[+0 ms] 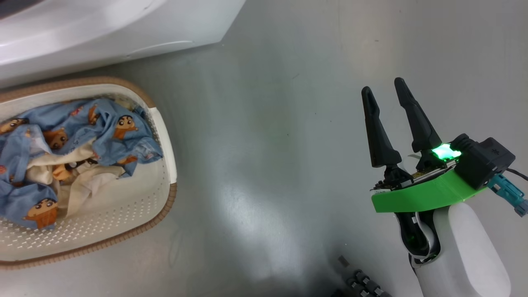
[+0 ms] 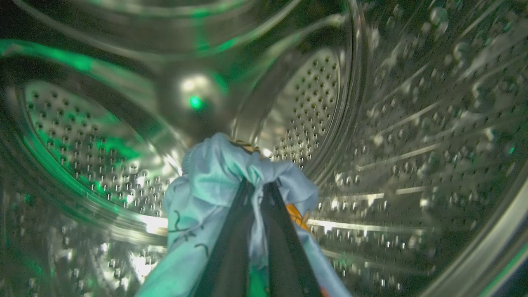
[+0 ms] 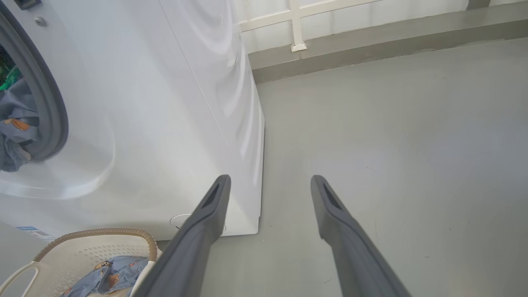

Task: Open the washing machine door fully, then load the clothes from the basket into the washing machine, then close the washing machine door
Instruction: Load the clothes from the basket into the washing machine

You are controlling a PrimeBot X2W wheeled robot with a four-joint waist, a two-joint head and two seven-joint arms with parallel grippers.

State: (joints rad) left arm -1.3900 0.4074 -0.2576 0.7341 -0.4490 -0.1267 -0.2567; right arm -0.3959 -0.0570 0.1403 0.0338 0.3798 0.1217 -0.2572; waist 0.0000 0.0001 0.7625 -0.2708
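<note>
One blue garment is clamped in our left end effector — we release it deep in the drum ahead; right end effector gapes empty.

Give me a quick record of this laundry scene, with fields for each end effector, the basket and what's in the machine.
left end effector: shut on light blue printed cloth, inside perforated steel drum
right end effector: open, empty, over the grey floor
basket: cream-white perforated plastic basket with brown woven rim, on the floor beside the big white washing machine
in basket: light blue cartoon-print fabric bundled with cream cloth
</note>
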